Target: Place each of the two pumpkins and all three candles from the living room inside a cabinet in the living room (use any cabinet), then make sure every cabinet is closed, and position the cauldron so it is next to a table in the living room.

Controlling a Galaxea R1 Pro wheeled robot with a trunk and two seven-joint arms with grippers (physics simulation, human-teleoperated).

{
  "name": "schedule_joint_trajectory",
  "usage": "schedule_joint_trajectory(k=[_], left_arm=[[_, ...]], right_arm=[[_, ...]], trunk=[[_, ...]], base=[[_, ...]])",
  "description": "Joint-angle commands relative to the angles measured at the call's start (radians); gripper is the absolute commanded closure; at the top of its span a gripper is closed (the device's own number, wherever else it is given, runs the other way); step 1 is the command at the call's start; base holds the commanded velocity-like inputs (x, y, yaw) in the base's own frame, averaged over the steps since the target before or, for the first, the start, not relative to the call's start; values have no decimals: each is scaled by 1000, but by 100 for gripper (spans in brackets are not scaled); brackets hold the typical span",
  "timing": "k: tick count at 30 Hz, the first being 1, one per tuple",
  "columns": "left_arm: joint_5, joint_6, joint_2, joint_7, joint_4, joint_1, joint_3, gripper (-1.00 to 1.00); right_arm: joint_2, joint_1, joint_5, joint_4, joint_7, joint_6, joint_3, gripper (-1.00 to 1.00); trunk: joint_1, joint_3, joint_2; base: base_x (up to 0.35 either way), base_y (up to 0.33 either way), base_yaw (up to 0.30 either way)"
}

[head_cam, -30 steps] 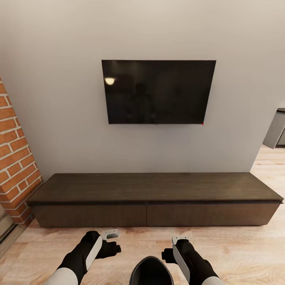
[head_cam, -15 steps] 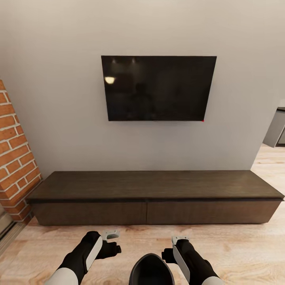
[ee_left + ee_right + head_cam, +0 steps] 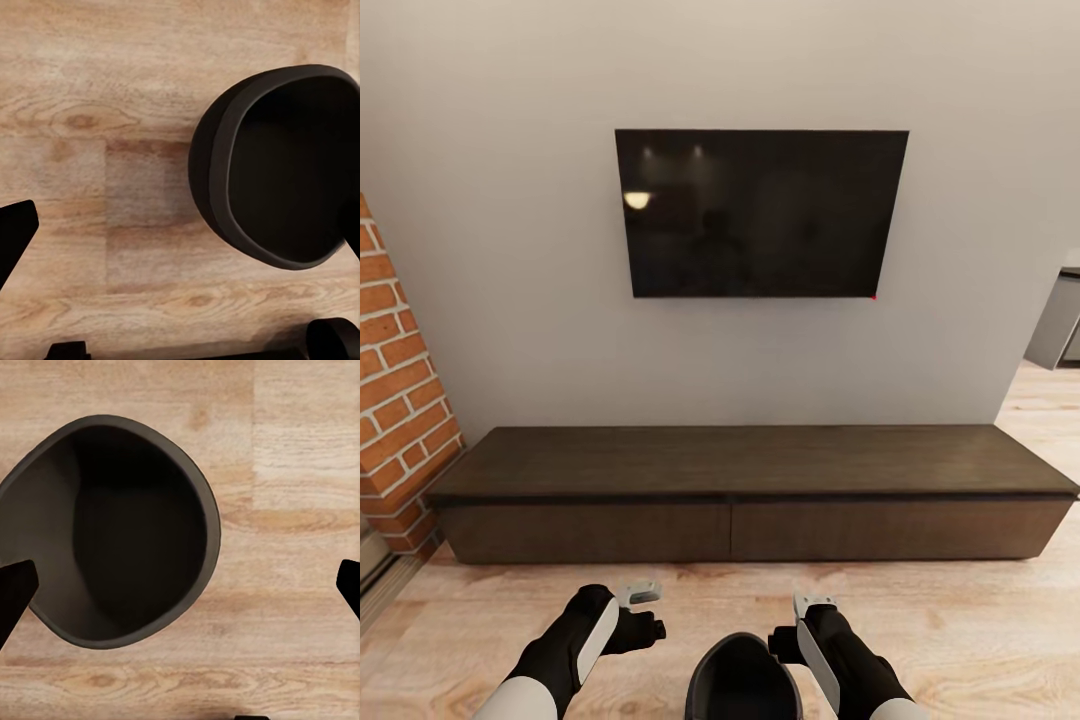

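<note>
The robot faces the long dark cabinet (image 3: 755, 490), which sits at 12 o'clock against the wall with both drawer fronts shut flat. Its two arms hang low with nothing in them. The left gripper (image 3: 643, 596) is at about 7 o'clock and the right gripper (image 3: 812, 606) at about 5 o'clock. In each wrist view the dark finger tips sit far apart at the edges, so both look wide open and empty. A dark round thing (image 3: 741, 682) sits low between the arms at 6 o'clock, over the floor; it may be the cauldron, but I cannot tell for sure. I think the hands are kept free to pull a drawer. A black TV (image 3: 760, 212) hangs on the pale wall (image 3: 510, 250). Red bricks (image 3: 395, 400) stand at 9 o'clock. The floor (image 3: 980, 620) is light wood planks.
</note>
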Motion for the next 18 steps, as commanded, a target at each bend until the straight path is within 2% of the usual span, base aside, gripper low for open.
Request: schedule_joint_trajectory(k=[1, 9, 18], left_arm=[[6, 4, 0, 3, -1, 0, -2, -100], [6, -2, 1, 3, -1, 0, -3, -100], [4, -47, 2, 3, 3, 0, -4, -100]], right_arm=[[-1, 0, -11, -1, -9, 4, 5, -100], [-1, 0, -11, -1, -9, 1, 5, -100], [-1, 0, -11, -1, -9, 1, 5, -100]], trunk=[[4, -4, -8], [34, -29, -64], [69, -58, -127]], base=[[0, 0, 0], [0, 0, 0], [0, 0, 0]])
